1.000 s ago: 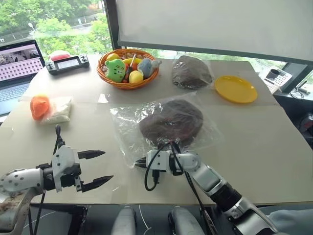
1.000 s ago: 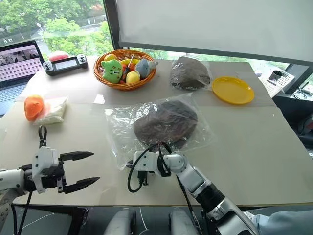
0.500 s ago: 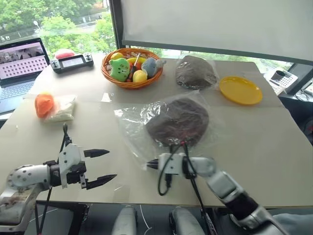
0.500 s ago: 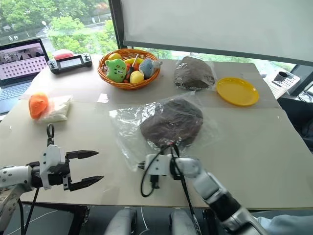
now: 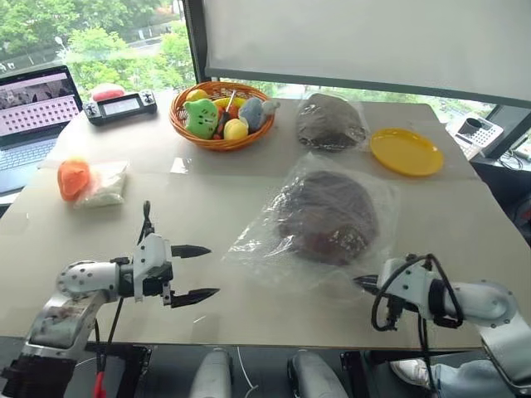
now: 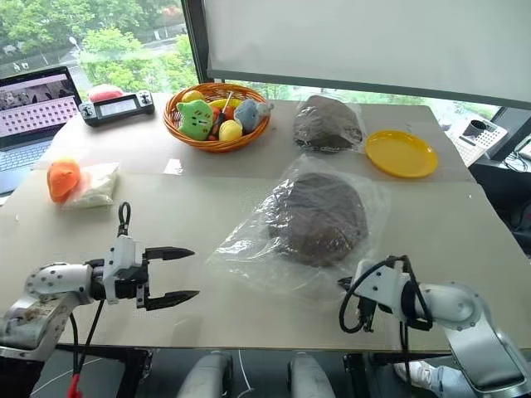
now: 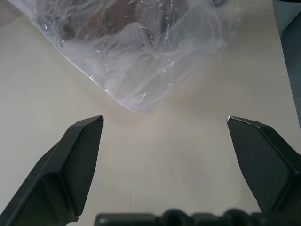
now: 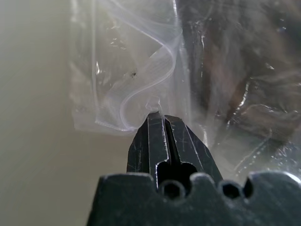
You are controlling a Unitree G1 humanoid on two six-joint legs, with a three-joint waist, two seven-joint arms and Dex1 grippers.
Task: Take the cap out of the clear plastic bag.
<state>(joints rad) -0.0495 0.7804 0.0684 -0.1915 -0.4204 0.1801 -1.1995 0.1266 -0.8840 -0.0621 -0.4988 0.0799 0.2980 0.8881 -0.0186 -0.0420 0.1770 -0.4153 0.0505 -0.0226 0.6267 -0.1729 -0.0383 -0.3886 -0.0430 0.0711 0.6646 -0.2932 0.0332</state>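
The cap (image 5: 325,217) is seen inside the clear plastic bag (image 5: 249,246), which lies flat near the middle of the table (image 5: 465,240). The bag's near edge is pinched between the closed fingers of the right gripper (image 8: 157,115). The left gripper (image 5: 197,272) is held with its fingers wide apart, empty, just beside the bag's left corner.

Illumination is bright, diffuse daylight entering through the window (image 5: 91,33) behind the desk (image 5: 465,240). Shadows on the desk surface are soft and faint. The clear plastic bag (image 5: 274,249) shows small specular highlights along its creases; in the left wrist view these glints are sharp. The right wrist view is dimmer, with a greenish-grey tone, and the bag behind the pincer (image 8: 161,123) is soft. The head views are sharp overall.
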